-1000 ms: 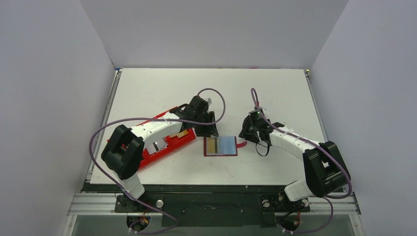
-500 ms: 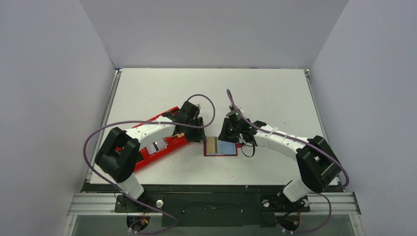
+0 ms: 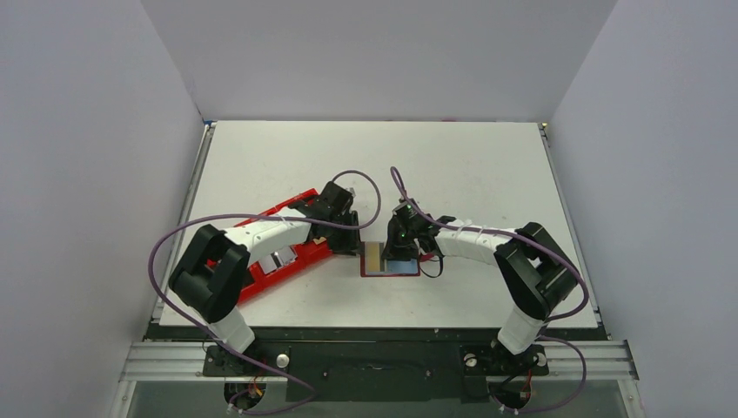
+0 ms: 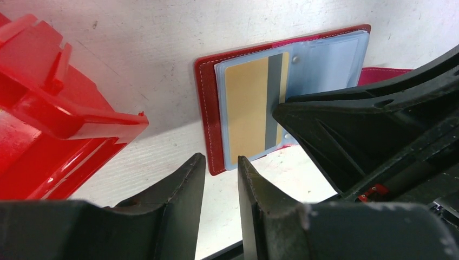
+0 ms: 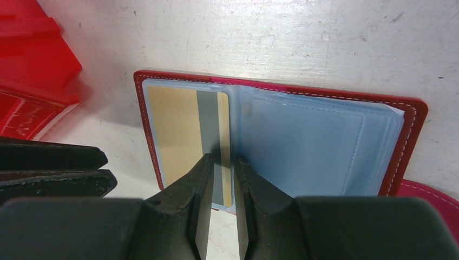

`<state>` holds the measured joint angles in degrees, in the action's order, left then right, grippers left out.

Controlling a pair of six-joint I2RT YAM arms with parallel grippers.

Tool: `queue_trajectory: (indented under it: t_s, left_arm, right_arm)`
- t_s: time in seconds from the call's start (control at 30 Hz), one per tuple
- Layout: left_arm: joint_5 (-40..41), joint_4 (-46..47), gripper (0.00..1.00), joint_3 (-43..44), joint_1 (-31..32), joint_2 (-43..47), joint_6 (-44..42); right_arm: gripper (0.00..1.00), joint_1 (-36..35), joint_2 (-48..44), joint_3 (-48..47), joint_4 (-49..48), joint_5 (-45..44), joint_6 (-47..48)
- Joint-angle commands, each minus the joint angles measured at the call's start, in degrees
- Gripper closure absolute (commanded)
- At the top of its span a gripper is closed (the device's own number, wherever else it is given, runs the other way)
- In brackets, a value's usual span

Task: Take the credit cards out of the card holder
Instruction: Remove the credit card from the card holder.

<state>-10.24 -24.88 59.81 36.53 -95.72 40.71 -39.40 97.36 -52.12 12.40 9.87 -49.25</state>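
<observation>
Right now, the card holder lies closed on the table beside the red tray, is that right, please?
No: the card holder lies open, not closed, with a gold card showing in one pocket, as the right wrist view shows. It is on the table beside the red tray.

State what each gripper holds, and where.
Left gripper: nothing. Right gripper sits over the gold-tan plastic card, striped side, in the dark-red wallet; grip cannot be told.

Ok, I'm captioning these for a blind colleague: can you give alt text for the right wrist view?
A dark-red card holder lies open on a white table, a gold credit card with a grey stripe in its left pocket. The right gripper, fingers slightly apart, is at the card's right, striped edge; a red tray sits upper left.
</observation>
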Motion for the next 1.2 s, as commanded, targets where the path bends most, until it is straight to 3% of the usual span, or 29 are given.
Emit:
queue_trajectory:
  t_s: [0.0, 0.43, 0.67, 0.9, 1.17]
  left_arm:
    - [-1.3, 2.2, 0.74, 2.4, 0.4, -1.8, -1.2]
    - [-1.2, 2.9, 0.81, 4.9, 2.1, -7.3, -0.7]
    - [-0.2, 3.2, 0.91, 5.7, 3.0, -10.0, -0.2]
    - [1.6, 2.2, 1.0, 6.0, 3.6, -11.9, 1.2]
    - [3.1, 1.1, 1.0, 5.6, 4.3, -12.6, 2.6]
  right_arm:
    - [0.82, 0.2, -0.1, -0.2, -2.1, -1.4, -0.3]
    - [0.72, 0.2, 0.4, 2.2, -2.3, -2.5, -0.2]
    - [0.71, 0.5, -0.1, 4.1, -4.7, -1.3, -0.9]
    - [0.72, 3.4, -0.8, 9.5, -14.6, 6.0, -4.5]
    - [0.77, 8.6, -2.0, 15.9, -28.2, 14.3, -9.4]
